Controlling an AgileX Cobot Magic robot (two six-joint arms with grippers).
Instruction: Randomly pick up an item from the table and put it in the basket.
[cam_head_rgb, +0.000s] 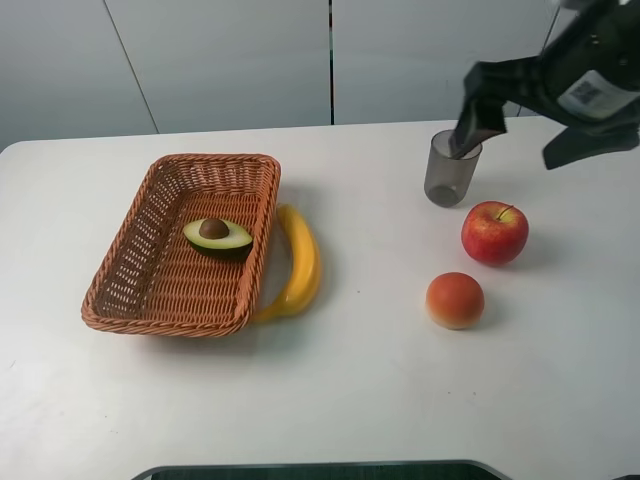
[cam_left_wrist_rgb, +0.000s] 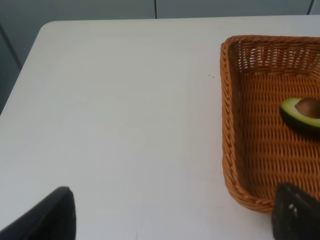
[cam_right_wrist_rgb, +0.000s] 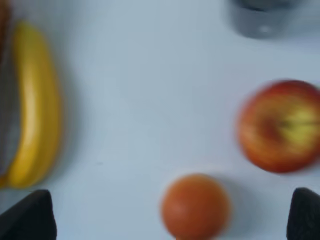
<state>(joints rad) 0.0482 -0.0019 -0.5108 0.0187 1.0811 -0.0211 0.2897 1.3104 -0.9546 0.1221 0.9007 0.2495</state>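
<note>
The halved avocado (cam_head_rgb: 217, 237) lies cut side up inside the wicker basket (cam_head_rgb: 130, 290) on the left of the white table (cam_head_rgb: 350, 400). The left wrist view shows the avocado (cam_left_wrist_rgb: 300, 114) in the basket (cam_left_wrist_rgb: 231, 150) too. My left gripper (cam_left_wrist_rgb: 172, 220) is open and empty over bare table beside the basket; it is out of the high view. My right gripper (cam_head_rgb: 530, 135) is open and empty, raised above the peach and apple on the right. In the blurred right wrist view the right gripper (cam_right_wrist_rgb: 167, 220) hangs above the peach, apple and banana.
A yellow banana (cam_head_rgb: 300, 262) lies against the basket's right side. A grey translucent cup (cam_head_rgb: 451, 170), a red apple (cam_head_rgb: 494, 232) and an orange-red peach (cam_head_rgb: 455, 300) stand on the right. The right wrist view also shows the banana (cam_right_wrist_rgb: 32, 105), apple (cam_right_wrist_rgb: 280, 125) and peach (cam_right_wrist_rgb: 196, 205).
</note>
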